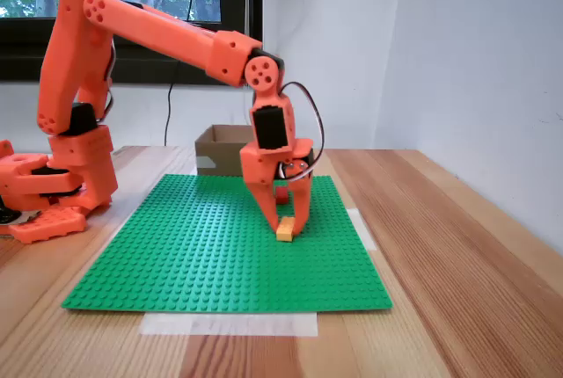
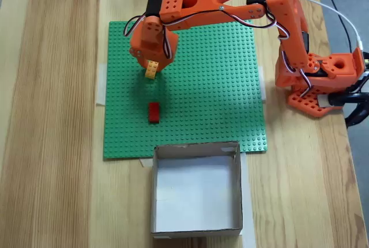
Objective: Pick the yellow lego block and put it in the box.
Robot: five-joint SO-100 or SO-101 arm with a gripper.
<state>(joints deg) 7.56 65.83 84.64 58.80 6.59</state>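
The small rectangular yellow-orange plastic lego block (image 1: pixel 286 230) lies on the green studded baseplate (image 1: pixel 193 246), so the pick is barely under way and the whole carry to the low-walled brown cardboard box (image 2: pixel 196 150) is judged still to come; the box interior looks empty in a fixed view from above. The orange two-finger gripper (image 1: pixel 287 220) points straight down over the block, its fingers straddling the brick with the tips at plate level; they already pinch it. The orange arm reaches out from its base (image 2: pixel 320 81), upper links stretched forward, wrist bent downward. A smaller red brick (image 2: pixel 154 112) sits apart, between block and box.
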